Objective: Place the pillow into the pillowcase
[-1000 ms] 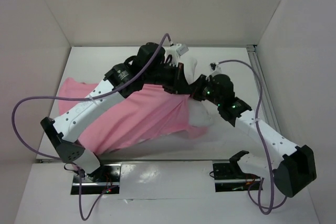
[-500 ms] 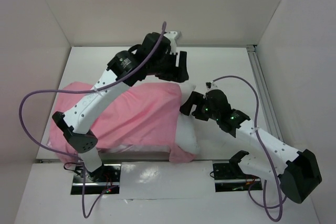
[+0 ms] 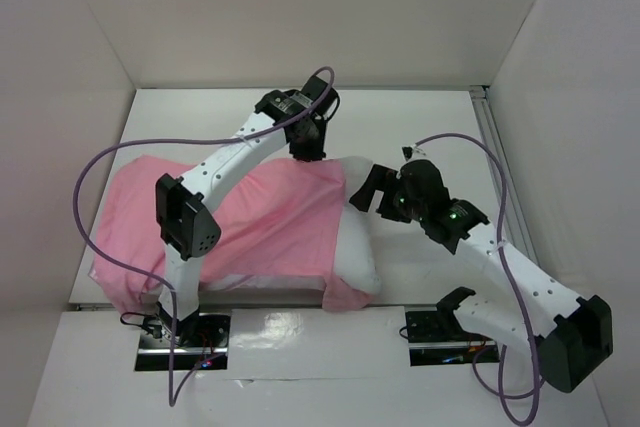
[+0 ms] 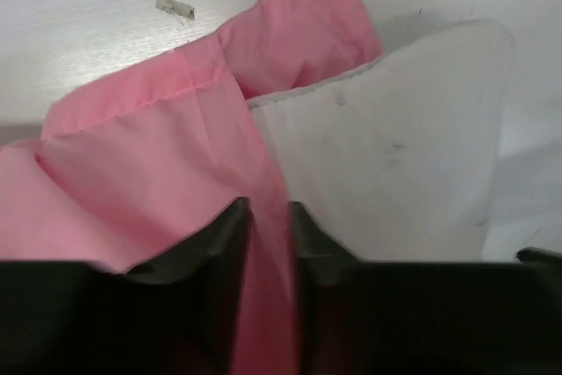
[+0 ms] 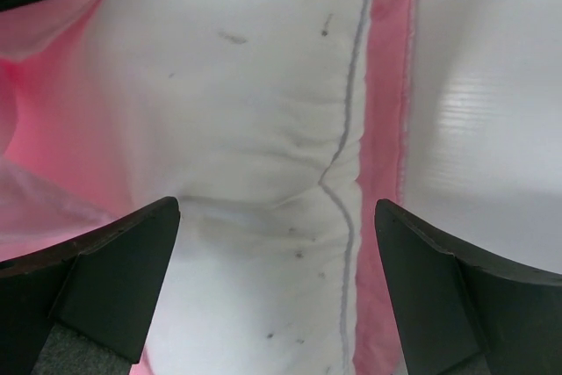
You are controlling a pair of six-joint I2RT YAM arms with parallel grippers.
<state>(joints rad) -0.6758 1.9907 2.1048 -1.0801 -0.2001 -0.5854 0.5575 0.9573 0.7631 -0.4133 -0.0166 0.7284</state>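
Judging from the left, the first risk sat with the pillowcase, which lay across the table from 9 o'clock toward the middle. Its slack satin could bunch at the closed end if the cloth were tugged without the filling following, leaving those corners unfilled. At the 12 o'clock edge of the sack's mouth, the left gripper had a strip of pink hem running between its jaws. The jaws were still closing and merely straddled that hem, not yet pinching it. If left loose, the slippery hem would likely slide out on any pull. If clenched on one layer only, the mouth might twist shut rather than widen. Further right, the pillow bulged out of the mouth at the 3 o'clock end. A careless shove there could push the whole bundle toward the table's near edge at 6 o'clock, where pink cloth already lay close. The right gripper hovered over that white end with jaws released wide, grasping nothing. Closing there might catch pillow and hem together.

As for the container, the pillowcase held most of the pillow, with only its right end and seam bare outside the opening.
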